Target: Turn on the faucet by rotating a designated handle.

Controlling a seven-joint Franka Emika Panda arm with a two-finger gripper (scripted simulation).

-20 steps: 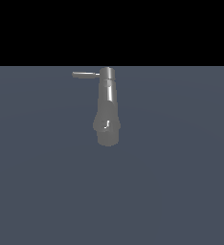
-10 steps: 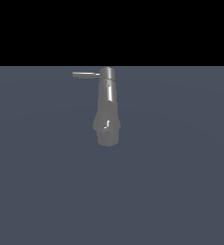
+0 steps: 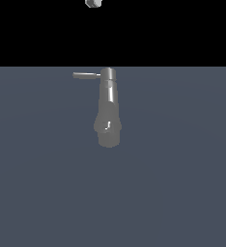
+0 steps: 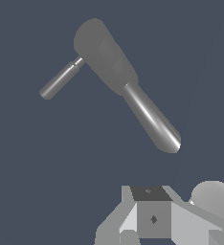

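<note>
The faucet [image 3: 108, 108] is a shiny grey column standing upright on the dark floor, with a wider rounded base. The handle [image 3: 86, 75] is a thin grey rod sticking out from the cap toward the exterior view's left. The wrist view shows the faucet [image 4: 109, 62] from above with the handle [image 4: 60, 80] sticking out sideways. My gripper [image 4: 152, 225] shows only as pale and grey blocks at the picture's edge, well apart from the faucet and touching nothing. How its jaws stand cannot be told. A small pale piece of the arm [image 3: 93, 3] shows high above the faucet.
The dark blue-grey floor [image 3: 182, 193] spreads flat around the faucet. A rounded grey part of the arm [image 4: 214, 198] shows beside the gripper in the wrist view.
A small pale piece of the arm has come into the exterior view at its top edge, above the faucet. The faucet and its handle have not moved.
</note>
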